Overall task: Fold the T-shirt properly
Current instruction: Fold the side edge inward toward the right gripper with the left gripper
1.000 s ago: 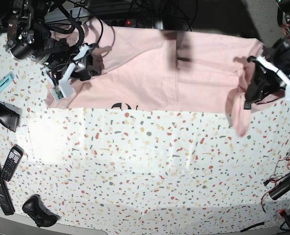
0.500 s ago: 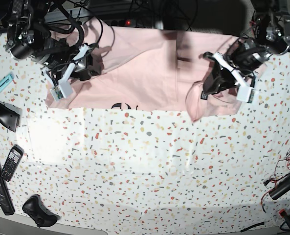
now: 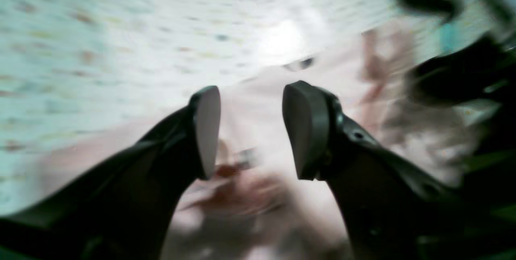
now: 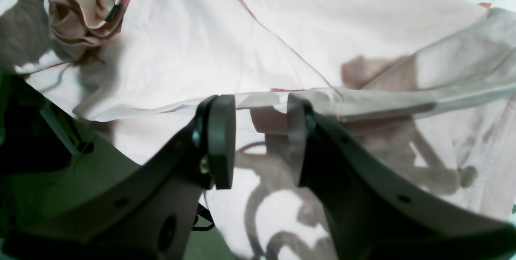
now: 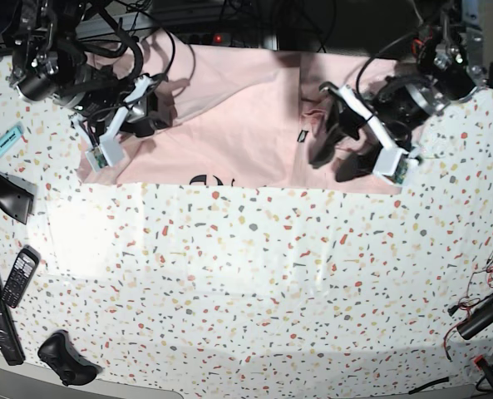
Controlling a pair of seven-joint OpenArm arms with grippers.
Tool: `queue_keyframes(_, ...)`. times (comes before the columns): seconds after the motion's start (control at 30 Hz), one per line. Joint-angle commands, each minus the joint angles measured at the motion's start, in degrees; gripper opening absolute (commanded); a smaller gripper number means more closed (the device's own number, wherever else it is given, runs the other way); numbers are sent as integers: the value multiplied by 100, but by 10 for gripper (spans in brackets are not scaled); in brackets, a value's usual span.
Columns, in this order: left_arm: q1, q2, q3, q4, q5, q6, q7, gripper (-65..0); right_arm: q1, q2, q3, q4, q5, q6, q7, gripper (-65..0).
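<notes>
The pale pink T-shirt (image 5: pixel 246 125) is being spread along the far edge of the speckled table (image 5: pixel 254 283), black lettering peeking out. The left gripper (image 5: pixel 339 154) is being held wide apart above it, empty. The right gripper (image 4: pixel 260 143) is being kept parted around a fabric fold.

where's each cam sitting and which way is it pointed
base: overhead, looking down on the speckled table and T-shirt; both arms show.
left wrist: on the left arm, looking past the open left gripper at blurred pink cloth.
right wrist: on the right arm, looking past the right gripper, its jaws apart, at cloth.
shared: all three show the T-shirt.
</notes>
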Motion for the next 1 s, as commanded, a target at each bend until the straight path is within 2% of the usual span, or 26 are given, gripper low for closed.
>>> queue_keyframes(0.0, -26, -33, -136, 131, 299, -11, -61, -373, 33, 52, 20, 90, 70, 66, 122, -442)
queue_keyframes(0.1, 17, -83, -525, 109, 1338, -7, -59, -373, 33, 50, 20, 90, 70, 66, 122, -442)
queue_keyframes(0.3, 114, -588, -656, 28, 1628, 57, -59, -373, 33, 52, 20, 90, 70, 66, 118, -442)
queue_keyframes(0.67, 72, -588, -656, -1281, 1661, 74, -142, -375, 33, 52, 20, 90, 70, 63, 109, -442)
queue_keyframes(0.7, 72, -590, -656, -1279, 1521, 72, -140, -389, 33, 52, 20, 90, 70, 66, 111, -442)
queue_keyframes(0.77, 70, -588, -656, -1270, 1200, -96, -138, -464, 33, 52, 20, 90, 70, 66, 111, -442)
queue_keyframes(0.87, 72, -588, -656, -1270, 793, -627, -98, -650, 33, 52, 20, 90, 70, 66, 109, -442)
queue_keyframes(0.97, 81, -588, -656, -1270, 505, -817, -101, -650, 33, 52, 20, 90, 70, 66, 109, -442)
